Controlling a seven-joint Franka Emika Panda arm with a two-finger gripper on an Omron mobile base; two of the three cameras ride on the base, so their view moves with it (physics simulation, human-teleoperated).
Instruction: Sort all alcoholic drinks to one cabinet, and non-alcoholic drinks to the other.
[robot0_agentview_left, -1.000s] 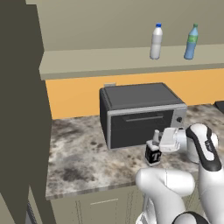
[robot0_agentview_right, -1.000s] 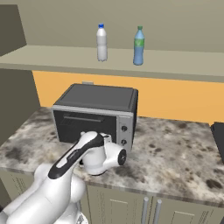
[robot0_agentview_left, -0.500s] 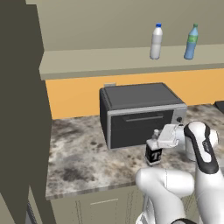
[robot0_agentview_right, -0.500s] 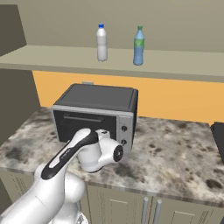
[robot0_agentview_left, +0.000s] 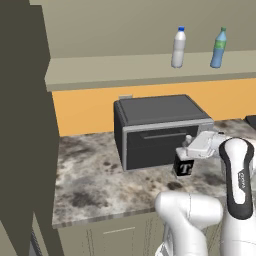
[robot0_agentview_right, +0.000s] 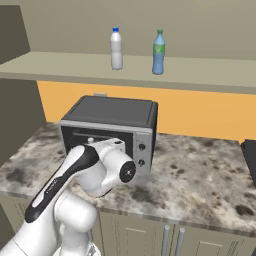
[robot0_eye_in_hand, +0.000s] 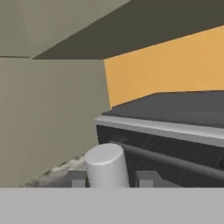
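the gripper (robot0_agentview_left: 192, 150) is closed tight around the pale neck of the square black-labelled "t" bottle (robot0_agentview_left: 184, 167), which sits just in front of the toaster oven (robot0_agentview_left: 160, 130), near the right end of its door and seemingly a touch above the granite counter (robot0_agentview_left: 95, 175), a dark blotch of the granite's pattern lying beneath it. in the hand view the bottle's grey cap (robot0_eye_in_hand: 106, 165) stands between the two fingertips (robot0_eye_in_hand: 77, 178), with the oven's door handle close behind it.

the whitish blue-capped bottle (robot0_agentview_left: 178, 47) and the blue green-topped bottle (robot0_agentview_left: 218, 48) stand on the shelf (robot0_agentview_left: 125, 67) above the oven, well apart from the gripper. i can't make out the brown beer bottle.

what could go wrong, as i judge it:
- the hold is high on a narrow neck with the heavy square body hanging below, so a quick swing could let the bottle pivot or slide through the pads.
- the oven door and its handle are very near; moving toward the oven or turning before lifting could knock the bottle's body against it.
- carrying it up past the shelf edge over the oven risks clipping that edge, or bumping the two plastic bottles off.
- setting it beside those two would mix the sorts.
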